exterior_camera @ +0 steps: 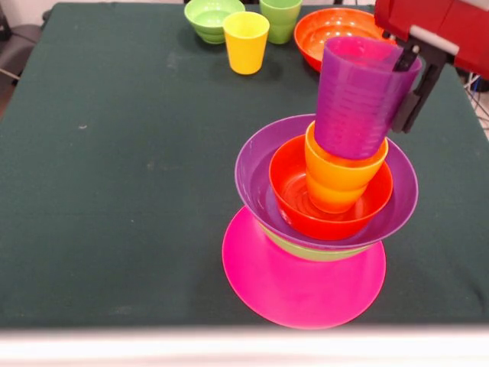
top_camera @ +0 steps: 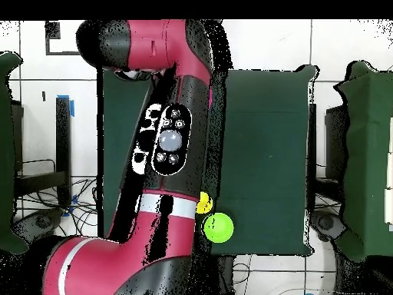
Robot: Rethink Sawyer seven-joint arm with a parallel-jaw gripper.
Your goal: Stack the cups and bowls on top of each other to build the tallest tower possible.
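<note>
The tower stands near the table's front edge in the front view: an upturned pink bowl [exterior_camera: 302, 279], a light green bowl [exterior_camera: 317, 251], a wide purple bowl [exterior_camera: 256, 164], an orange-red bowl [exterior_camera: 294, 187] and an orange cup [exterior_camera: 336, 180]. A purple cup [exterior_camera: 355, 95] sits with its bottom in the orange cup's mouth, leaning slightly. My gripper [exterior_camera: 406, 74] is shut on the purple cup's right rim, one finger inside and one outside. In the overhead view the arm hides the tower and gripper.
At the table's far side stand a green bowl [exterior_camera: 210, 17], a yellow cup [exterior_camera: 245, 42], a light green cup [exterior_camera: 280, 19] and an orange-red bowl [exterior_camera: 332, 30]. The overhead view shows the yellow cup [top_camera: 203, 203] and green bowl [top_camera: 218, 227] beside the arm.
</note>
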